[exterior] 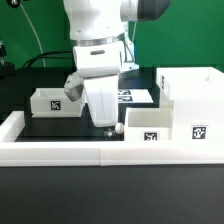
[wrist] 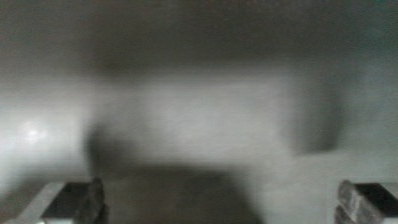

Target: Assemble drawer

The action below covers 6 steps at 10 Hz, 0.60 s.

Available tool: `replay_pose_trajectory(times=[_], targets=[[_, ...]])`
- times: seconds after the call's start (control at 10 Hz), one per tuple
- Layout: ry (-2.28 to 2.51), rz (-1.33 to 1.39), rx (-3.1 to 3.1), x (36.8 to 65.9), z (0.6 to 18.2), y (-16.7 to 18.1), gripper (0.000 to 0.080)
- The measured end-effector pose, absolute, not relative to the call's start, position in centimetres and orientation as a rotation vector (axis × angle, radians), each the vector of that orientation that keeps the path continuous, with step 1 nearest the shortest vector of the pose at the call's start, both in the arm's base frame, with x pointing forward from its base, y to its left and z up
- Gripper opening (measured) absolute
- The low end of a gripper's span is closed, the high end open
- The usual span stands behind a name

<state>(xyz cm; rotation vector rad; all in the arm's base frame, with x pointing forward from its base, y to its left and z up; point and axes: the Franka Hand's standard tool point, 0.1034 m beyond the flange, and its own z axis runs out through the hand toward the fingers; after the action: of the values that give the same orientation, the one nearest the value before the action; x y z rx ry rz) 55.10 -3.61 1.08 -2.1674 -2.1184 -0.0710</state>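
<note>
My gripper [exterior: 106,124] hangs low over the black table, just to the exterior view's left of a small white tray [exterior: 146,124] with a tag on its front. That tray stands against the tall open box housing [exterior: 192,100] at the exterior view's right. A second small tray [exterior: 50,100] sits at the exterior view's left. In the wrist view my gripper [wrist: 222,202] is open: the two fingertips [wrist: 71,203] stand far apart at the frame's edges. Between them is only a blurred pale surface, and nothing is held.
Low white rails [exterior: 60,152] edge the table along the front and the exterior view's left. The marker board [exterior: 137,97] lies flat behind the arm. The arm's white body hides the middle of the table.
</note>
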Motion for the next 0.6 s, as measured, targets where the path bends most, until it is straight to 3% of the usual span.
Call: replay_pose_trajectory(times=[0.6], targets=[[-2.057, -0.066, -2.237, 56.1, 1.4, 0.2, 0.0649]])
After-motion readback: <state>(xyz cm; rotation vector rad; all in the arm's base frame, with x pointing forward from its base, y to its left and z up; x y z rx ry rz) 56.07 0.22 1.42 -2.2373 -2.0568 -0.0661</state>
